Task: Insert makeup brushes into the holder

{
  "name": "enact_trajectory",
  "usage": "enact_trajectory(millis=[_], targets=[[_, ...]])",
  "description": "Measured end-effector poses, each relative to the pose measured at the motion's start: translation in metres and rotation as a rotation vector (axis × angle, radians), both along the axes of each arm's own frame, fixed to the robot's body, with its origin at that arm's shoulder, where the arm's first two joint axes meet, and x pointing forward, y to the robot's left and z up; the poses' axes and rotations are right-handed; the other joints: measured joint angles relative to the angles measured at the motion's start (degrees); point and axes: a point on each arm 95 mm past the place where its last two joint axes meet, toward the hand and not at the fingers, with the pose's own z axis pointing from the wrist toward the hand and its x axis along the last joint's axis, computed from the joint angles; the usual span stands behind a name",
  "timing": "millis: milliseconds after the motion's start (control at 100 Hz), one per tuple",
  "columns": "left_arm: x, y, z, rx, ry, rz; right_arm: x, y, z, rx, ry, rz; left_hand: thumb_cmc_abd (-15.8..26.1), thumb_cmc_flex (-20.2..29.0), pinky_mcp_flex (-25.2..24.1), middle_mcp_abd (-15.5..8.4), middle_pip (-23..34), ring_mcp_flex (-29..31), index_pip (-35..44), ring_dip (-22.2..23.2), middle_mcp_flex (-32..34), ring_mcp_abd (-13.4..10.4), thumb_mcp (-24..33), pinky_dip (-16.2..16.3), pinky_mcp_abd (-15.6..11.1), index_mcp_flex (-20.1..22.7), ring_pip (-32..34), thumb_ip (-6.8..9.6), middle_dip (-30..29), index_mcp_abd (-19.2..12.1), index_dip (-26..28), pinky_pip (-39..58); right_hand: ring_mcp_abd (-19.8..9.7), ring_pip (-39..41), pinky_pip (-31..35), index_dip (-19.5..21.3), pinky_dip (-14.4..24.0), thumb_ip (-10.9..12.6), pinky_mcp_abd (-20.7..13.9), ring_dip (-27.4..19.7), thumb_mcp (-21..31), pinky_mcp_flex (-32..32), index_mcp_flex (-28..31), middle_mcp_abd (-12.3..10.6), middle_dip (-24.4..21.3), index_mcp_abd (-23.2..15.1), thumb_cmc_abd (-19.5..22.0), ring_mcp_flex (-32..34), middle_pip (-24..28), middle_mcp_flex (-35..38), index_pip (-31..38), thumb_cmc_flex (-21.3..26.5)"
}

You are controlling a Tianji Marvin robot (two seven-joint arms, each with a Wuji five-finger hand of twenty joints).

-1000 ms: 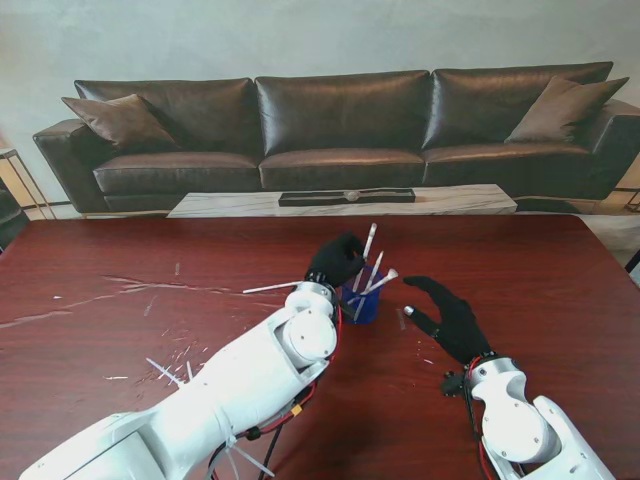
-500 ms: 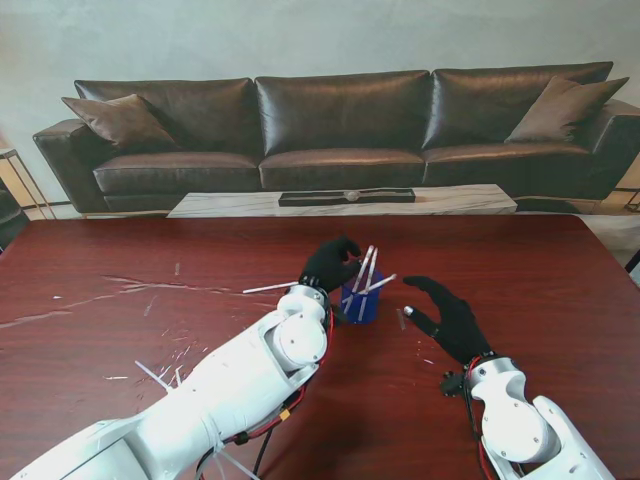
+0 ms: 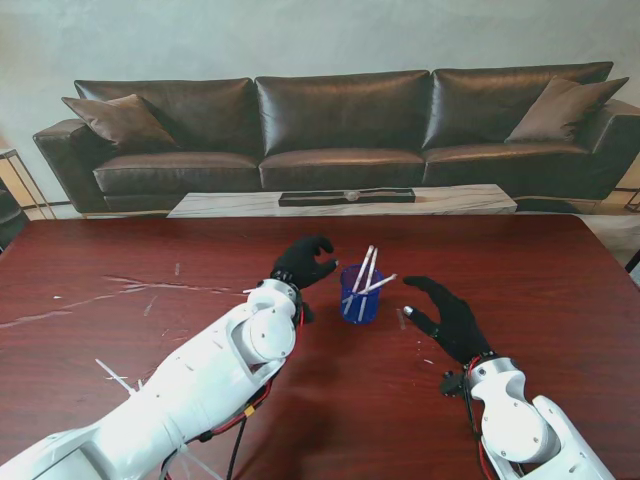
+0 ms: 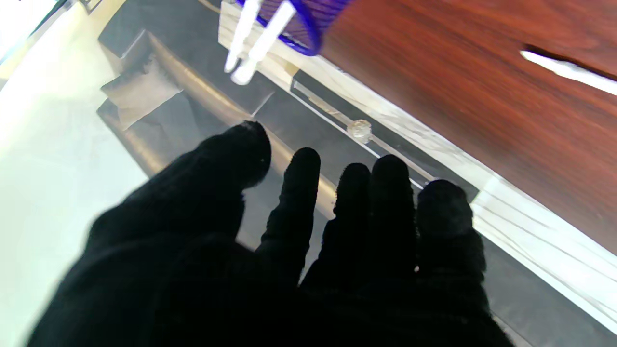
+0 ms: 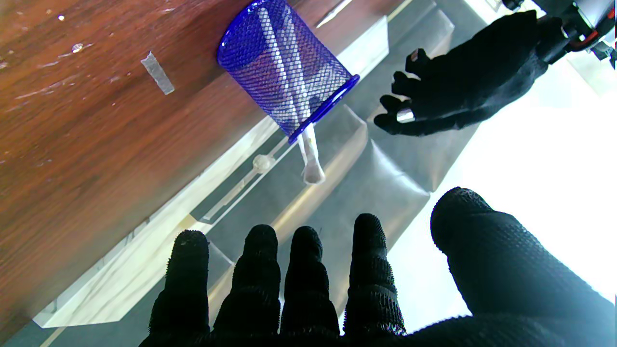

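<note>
On the far left of the table (image 3: 90, 330) I see thin white scratch marks and a few small white bits, too small for me to name. A loose white brush (image 3: 262, 289) lies flat on the wood just past my left wrist; most of it hides behind the arm in the stand view.

My left hand (image 3: 303, 262) hangs over the table just to the left of the cup. Its fingers (image 4: 300, 193) are apart and a little curled, and it holds nothing (the left wrist view shows every fingertip bare).

The blue mesh cup (image 3: 360, 294) stands upright near the middle of the table, between my two hands and touching neither. White brushes (image 3: 364, 277) stick out of the top of the cup, leaning on its rim. I count about three, one of them tilted hard to the right. In the right wrist view I can see their sticks through the mesh.

A small grey strip (image 3: 400, 319) lies flat on the wood between the cup and my right hand.

My right hand (image 3: 450, 315) is to the right of the cup and nearer to me. Its fingers (image 5: 258, 270) are spread wide and it is empty too.
</note>
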Motion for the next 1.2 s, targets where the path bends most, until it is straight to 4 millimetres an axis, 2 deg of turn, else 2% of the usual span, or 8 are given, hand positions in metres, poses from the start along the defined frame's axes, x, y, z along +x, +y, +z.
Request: enact_trajectory(millis=[120,380,430,660,680,790,1010,1200], targets=[[0.003,0.017,-0.002,0.069,0.012,0.009,0.000,0.000,0.000,0.000,0.000,0.000,0.00,0.73,-4.91,0.11,-1.66,-1.50,-2.07,-0.56,-0.72,0.25,0.00,1.18,1.35,0.03,-2.12,-0.62,-1.39,-1.40,-1.10,-4.08,0.00,0.00,0.00,0.00,0.00,0.00,0.00,0.00,0.00,0.00,0.00,0.00,0.00,0.00,0.00,0.00,0.00,0.00,0.00,0.00],[0.013,0.048,-0.013,0.248,0.037,-0.003,0.000,0.001,0.000,-0.001,0.002,0.002,-1.64,1.37,-4.94,0.12,-2.22,-1.20,-5.65,0.74,-1.83,0.04,1.23,2.66,1.19,0.05,-2.22,-1.46,-1.35,-3.54,-3.05,-4.43,0.00,0.00,0.00,0.00,0.00,0.00,0.00,0.00,0.00,0.00,0.00,0.00,0.00,0.00,0.00,0.00,0.00,0.00,0.00,0.00],[0.016,0.053,-0.016,0.285,0.039,-0.004,0.000,0.001,0.000,-0.001,0.002,0.002,-1.80,1.45,-4.72,0.12,-2.22,-1.20,-6.30,1.32,-2.13,-0.38,1.25,2.74,0.71,0.06,-1.77,-2.29,-0.83,-3.58,-3.21,-4.11,0.00,0.00,0.00,0.00,0.00,0.00,0.00,0.00,0.00,0.00,0.00,0.00,0.00,0.00,0.00,0.00,0.00,0.00,0.00,0.00],[0.025,0.075,-0.034,0.397,0.078,0.011,0.000,0.001,0.000,0.000,0.002,0.002,-1.81,1.89,-4.15,0.09,-2.22,-1.20,-7.86,2.79,-2.92,-1.21,1.91,3.50,-0.10,-0.04,-0.99,-2.32,0.21,-4.13,-3.82,-3.99,0.00,0.00,0.00,0.00,0.00,0.00,0.00,0.00,0.00,0.00,0.00,0.00,0.00,0.00,0.00,0.00,-0.01,0.00,0.00,0.00],[0.026,0.077,-0.036,0.409,0.083,0.012,0.000,0.001,0.000,0.000,0.002,0.002,-1.81,1.83,-4.15,0.09,-2.14,-1.20,-7.94,2.93,-2.92,-1.22,1.91,3.92,-0.11,-0.55,-0.95,-2.98,0.53,-4.13,-3.92,-3.98,0.00,0.00,0.00,0.00,0.00,0.00,0.00,0.00,0.00,0.00,0.00,0.00,0.00,0.00,0.00,0.00,-0.01,0.00,0.00,0.00],[0.029,0.087,-0.046,0.452,0.109,0.030,0.000,0.001,0.000,0.000,0.003,0.002,-2.36,1.80,-5.55,-0.09,-1.22,-2.55,-9.11,3.68,-4.22,-1.29,1.91,4.13,-0.29,-0.64,-0.04,-3.64,1.47,-3.66,-4.55,-3.99,0.00,0.00,0.00,0.00,0.00,0.00,0.00,0.00,0.00,0.00,0.00,0.00,0.00,0.00,0.00,0.00,-0.01,0.00,0.00,0.00],[0.033,0.099,-0.062,0.517,0.146,0.055,0.000,0.001,-0.001,0.000,0.006,0.003,-2.36,1.79,-6.30,-0.07,1.12,-4.05,-10.22,5.75,-4.21,-1.61,1.91,6.29,-0.99,-1.18,2.13,-3.67,4.71,-3.04,-4.75,-3.97,0.00,0.00,0.00,0.00,0.00,0.00,0.00,0.00,0.00,0.00,0.00,0.00,0.00,0.00,0.00,0.00,-0.01,0.00,0.00,0.00],[0.036,0.101,-0.067,0.537,0.143,0.045,0.000,0.001,-0.001,0.001,0.008,0.004,-2.36,1.79,-4.31,-0.07,3.23,-3.55,-10.15,7.41,-4.21,-2.68,1.91,8.37,-1.70,-1.18,4.89,-3.67,7.37,-3.12,-4.75,-2.48,0.00,0.00,0.00,0.00,0.00,0.00,0.00,0.00,0.00,0.00,0.00,0.00,0.00,0.00,0.00,0.00,-0.02,0.00,0.00,0.00]])
